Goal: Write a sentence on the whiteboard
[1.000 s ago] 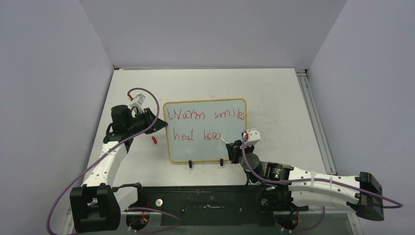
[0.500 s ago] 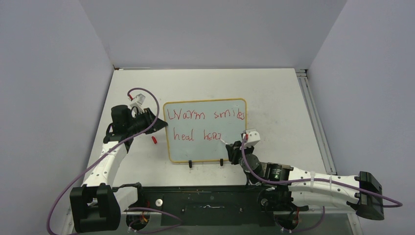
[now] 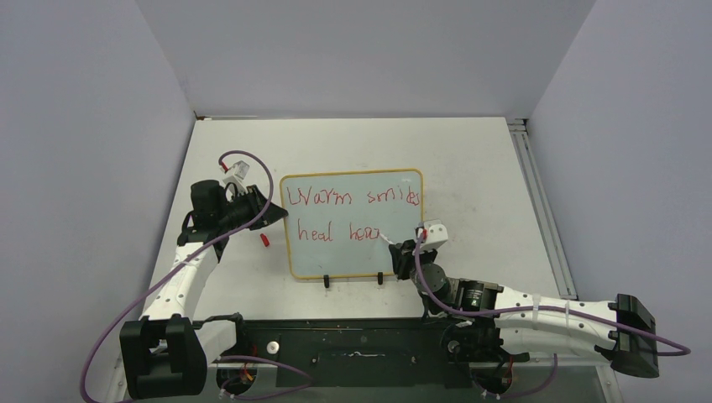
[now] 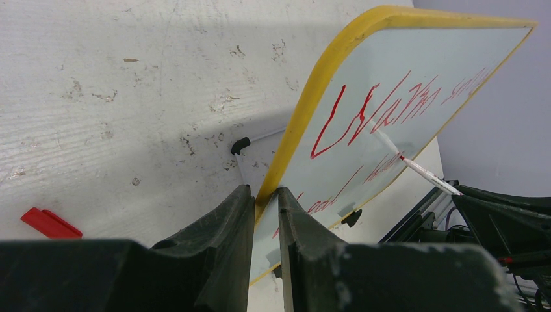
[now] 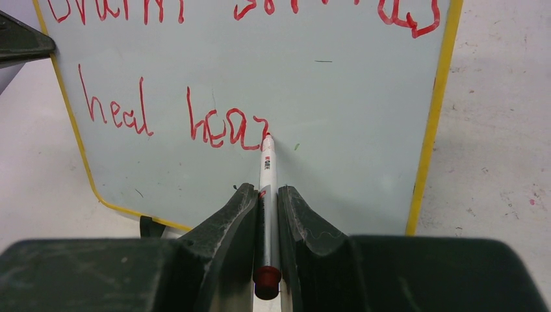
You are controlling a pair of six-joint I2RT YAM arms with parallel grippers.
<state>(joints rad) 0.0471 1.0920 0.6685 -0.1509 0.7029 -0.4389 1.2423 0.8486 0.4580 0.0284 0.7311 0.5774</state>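
Note:
The whiteboard (image 3: 353,256) stands tilted on two black feet mid-table, and its yellow frame (image 4: 305,117) shows up close in the left wrist view. The sentence (image 3: 336,199) in red reads "Warm smiles" above "heal hea" plus an unfinished stroke (image 5: 217,127). My left gripper (image 3: 280,217) (image 4: 265,194) is shut on the board's left edge. Low at the board's right side, my right gripper (image 3: 405,249) (image 5: 268,192) is shut on a white marker (image 5: 267,169) with a red end. Its red tip (image 5: 266,135) touches the board at the end of the second line.
A red marker cap (image 3: 264,240) (image 4: 50,223) lies on the white table left of the board. A metal rail (image 3: 537,193) runs along the table's right edge. Grey walls close in the back and sides. The black base bar (image 3: 353,348) spans the near edge.
The marker tip has shifted slightly at the end of the second line. The left gripper and the board have stayed still.

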